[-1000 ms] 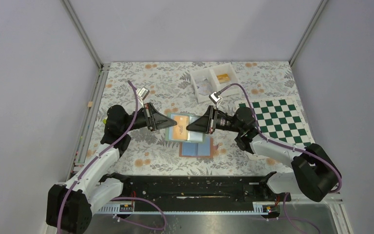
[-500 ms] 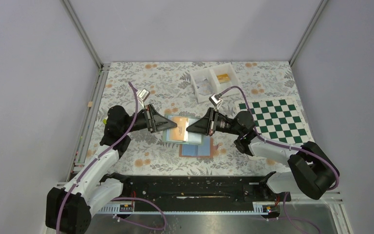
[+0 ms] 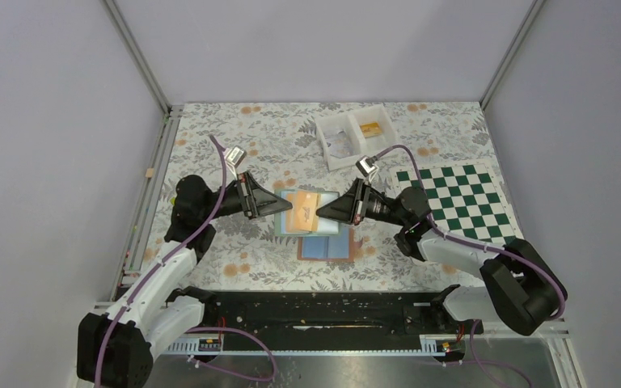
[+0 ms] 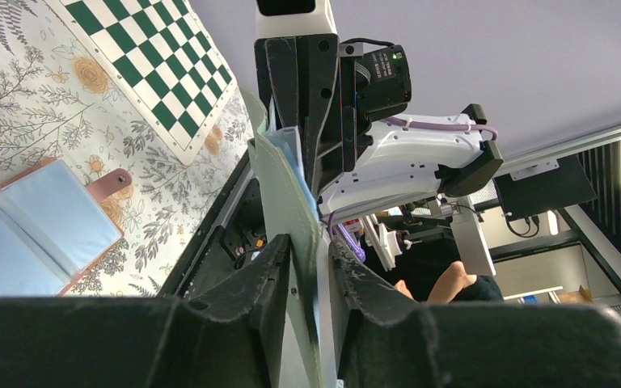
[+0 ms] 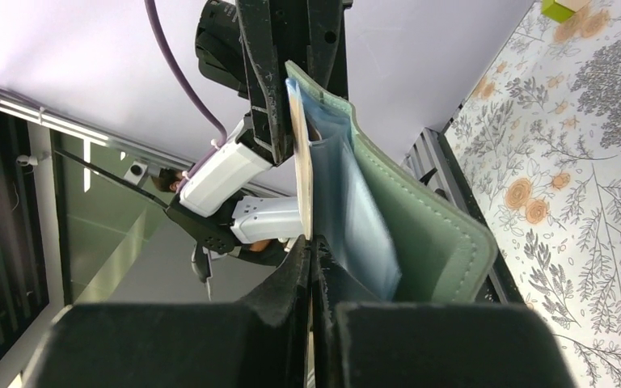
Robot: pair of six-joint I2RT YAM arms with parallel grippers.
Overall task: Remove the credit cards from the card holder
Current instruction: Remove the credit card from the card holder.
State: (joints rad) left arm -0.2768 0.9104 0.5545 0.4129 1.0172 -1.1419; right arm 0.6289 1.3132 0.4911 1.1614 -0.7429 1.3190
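Two card holders are within my reach, and one of them is up off the table between my fingertips. My left gripper [image 3: 288, 204] is clamped across the green card holder [image 5: 420, 234], its jaws parted only by the thickness of the sage cover and the pale-blue pockets. My right gripper [image 5: 309, 250] is closed tight on the thin edge of an orange card [image 3: 301, 214]. The card lies against those pockets, and I cannot tell whether its far end sits inside one. My own fingers blot out the bottom of both wrist views, and each arm fills the middle of the other's. Flat on the floral tablecloth [image 3: 234, 137] just beside the raised holder lies the tan-brown card holder [image 4: 40, 218], open with its light-blue panels up and its small tab [image 4: 109, 184] sticking out. From above, the raised holder covers its far edge, and any cards in its pockets are too hard to make out. Farther off to my right is the green-and-white chessboard mat [image 3: 457, 198]. Beyond that stands a white two-compartment tray [image 3: 356, 109], holding something orange-tan and something pale, both too small to name.
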